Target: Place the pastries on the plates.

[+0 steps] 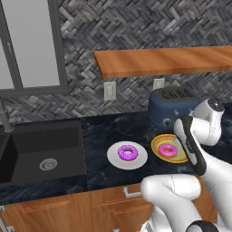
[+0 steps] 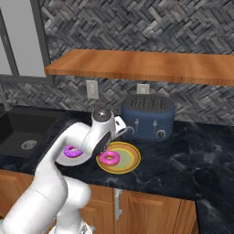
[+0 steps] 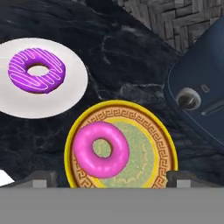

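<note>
**Both pastries laid flat on their plates**

The purple donut point(image 3: 37, 71) is seen lying flat near the middle of the white plate point(image 3: 70, 94), and the pink donut point(image 3: 101, 149) is seen lying flat on the yellow-rimmed plate point(image 3: 164, 144), set off towards the side nearer the white plate. Each ring is judged to have been put icing-up so that it rests stably. As rings, they have no long axis; the hole of each points straight up from the dark marbled tabletop point(image 1: 97, 131). The two plates are placed just beside each other, in front of the blue toaster point(image 2: 148, 118).

The pincer point(image 3: 111, 179) is held above the yellow-rimmed plate, its fingertips point(image 3: 41, 178) spread wide with nothing between them, so it is taken as released. The task is judged to be essentially complete.
</note>
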### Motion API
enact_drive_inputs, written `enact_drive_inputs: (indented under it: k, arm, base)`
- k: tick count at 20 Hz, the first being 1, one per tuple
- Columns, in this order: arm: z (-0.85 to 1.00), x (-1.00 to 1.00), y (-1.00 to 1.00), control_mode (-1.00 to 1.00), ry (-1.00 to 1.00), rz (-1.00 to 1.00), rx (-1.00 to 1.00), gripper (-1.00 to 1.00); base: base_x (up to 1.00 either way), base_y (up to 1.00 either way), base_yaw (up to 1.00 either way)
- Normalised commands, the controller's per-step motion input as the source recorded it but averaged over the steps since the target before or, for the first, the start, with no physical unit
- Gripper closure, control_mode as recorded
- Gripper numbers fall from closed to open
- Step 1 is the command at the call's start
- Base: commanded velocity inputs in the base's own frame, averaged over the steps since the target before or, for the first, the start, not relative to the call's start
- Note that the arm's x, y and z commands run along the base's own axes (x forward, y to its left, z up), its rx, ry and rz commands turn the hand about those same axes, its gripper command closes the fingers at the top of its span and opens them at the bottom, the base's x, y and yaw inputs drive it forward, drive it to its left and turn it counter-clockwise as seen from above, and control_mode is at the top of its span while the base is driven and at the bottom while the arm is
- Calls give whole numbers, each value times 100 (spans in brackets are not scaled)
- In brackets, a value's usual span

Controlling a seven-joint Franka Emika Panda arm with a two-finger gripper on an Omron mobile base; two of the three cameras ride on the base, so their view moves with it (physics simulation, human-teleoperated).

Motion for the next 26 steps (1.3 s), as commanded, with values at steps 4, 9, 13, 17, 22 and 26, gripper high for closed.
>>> enact_drive_inputs:
  k: [4, 9, 13, 17, 22, 26]
  arm:
    - [-12, -75, -22, -100, -42, -4, 4, -100]
    - [0, -69, 25, -100, -39, 3, 6, -100]
    - [0, -100, 60, -100, -93, -1, 0, -100]
    - [4, -93, 64, -100, -50, 0, -22, -100]
    - [12, -93, 97, -100, -20, 2, -47, -100]
    - [49, -78, 100, -100, 27, 9, -52, -100]
  base:
    - [0, 0, 0]
    - [0, 0, 0]
    - [0, 0, 0]
    - [0, 0, 0]
    - [0, 0, 0]
    - [0, 0, 0]
